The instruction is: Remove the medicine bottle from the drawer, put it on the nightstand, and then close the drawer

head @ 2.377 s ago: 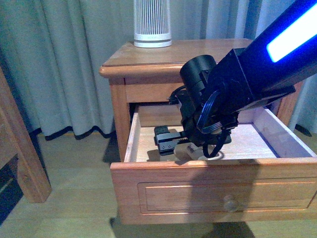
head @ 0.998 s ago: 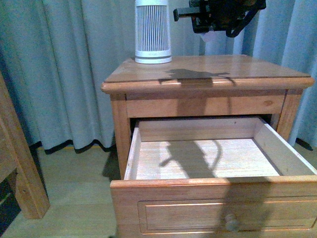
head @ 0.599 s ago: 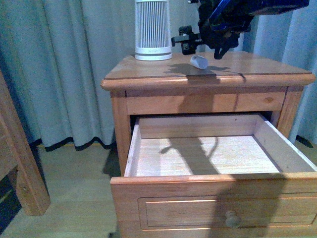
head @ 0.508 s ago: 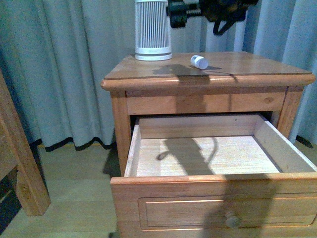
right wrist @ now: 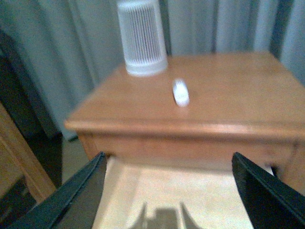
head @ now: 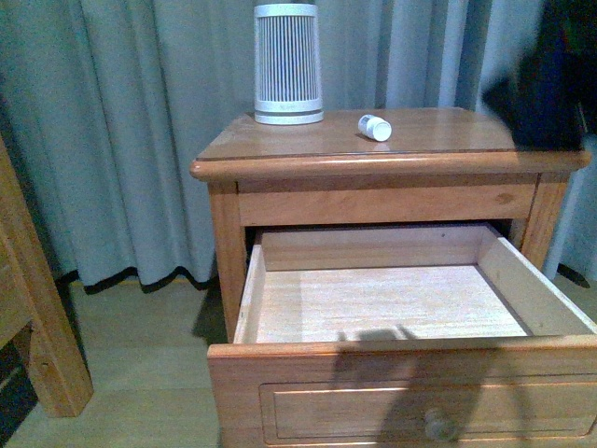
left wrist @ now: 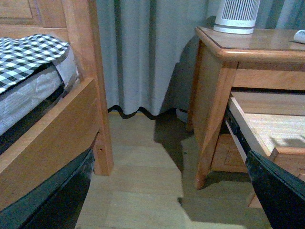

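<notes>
The medicine bottle (head: 375, 127) lies on its side on the nightstand (head: 448, 131), upper middle of the frame, the right hand (right wrist: 169, 155) and left hand (left wrist: 167, 157) both spread wide and empty, so only closing the open drawer (head: 354, 401) is left.

The nightstand (head: 308, 166) is glossy honey-brown. The drawer (head: 373, 411) matches, with a pale wood interior. The medicine bottle (head: 376, 127) is white. The ribbed cylinder (head: 288, 63) shows white-and-grey vertical stripes. The curtain (head: 131, 131) is plain grey-blue. The bedding (left wrist: 28, 50) shows black-and-white check.

the nightstand (head: 448, 140) top carries the medicine bottle (head: 376, 127) (lying sideways) and a ribbed white cylinder (head: 288, 63).
</notes>
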{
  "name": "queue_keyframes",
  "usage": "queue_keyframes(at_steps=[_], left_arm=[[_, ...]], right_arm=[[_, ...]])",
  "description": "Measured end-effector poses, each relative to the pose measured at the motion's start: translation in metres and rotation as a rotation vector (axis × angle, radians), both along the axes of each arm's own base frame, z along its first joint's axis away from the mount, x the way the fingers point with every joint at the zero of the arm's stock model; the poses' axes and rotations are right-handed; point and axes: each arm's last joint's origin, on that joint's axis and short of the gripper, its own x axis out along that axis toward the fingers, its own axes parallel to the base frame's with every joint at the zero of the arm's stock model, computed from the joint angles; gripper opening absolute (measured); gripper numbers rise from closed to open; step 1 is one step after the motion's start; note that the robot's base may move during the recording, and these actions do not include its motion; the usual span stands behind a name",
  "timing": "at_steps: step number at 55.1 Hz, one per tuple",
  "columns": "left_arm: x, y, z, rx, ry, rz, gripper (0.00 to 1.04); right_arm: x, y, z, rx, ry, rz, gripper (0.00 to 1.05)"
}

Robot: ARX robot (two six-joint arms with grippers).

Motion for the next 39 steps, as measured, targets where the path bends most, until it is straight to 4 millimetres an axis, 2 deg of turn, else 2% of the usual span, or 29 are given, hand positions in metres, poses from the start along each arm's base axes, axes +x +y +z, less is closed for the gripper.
queue_keyframes(at_steps=[5, 9, 15, 23, 29, 36, 39], left_arm=[[0.000, 0.000, 0.000, 0.000, 0.000, 0.000, 0.98], [0.000, 0.000, 0.000, 0.000, 0.000, 0.000, 0.98], [0.000, 0.000, 0.000, 0.000, 0.000, 0.000, 0.98], [0.000, 0.000, 0.000, 0.000, 0.000, 0.000, 0.98], [0.000, 0.000, 0.000, 0.000, 0.000, 0.000, 0.98], [0.000, 0.000, 0.000, 0.000, 0.000, 0.000, 0.98], [0.000, 0.000, 0.000, 0.000, 0.000, 0.000, 0.98]], right_arm=[[-0.034, -0.004, -0.058, -0.048, 0.125, -0.006, 0.55], [-0.052, -0.006, -0.088, -0.073, 0.186, -0.005, 0.43], [-0.058, -0.006, -0.113, -0.086, 0.195, -0.001, 0.26], [-0.038, -0.008, -0.139, -0.104, 0.150, -0.048, 0.02], [-0.011, -0.014, -0.165, -0.152, 0.130, -0.082, 0.03], [0.020, -0.026, -0.197, -0.218, 0.224, -0.124, 0.03], [0.031, -0.031, -0.206, -0.245, 0.263, -0.137, 0.03]])
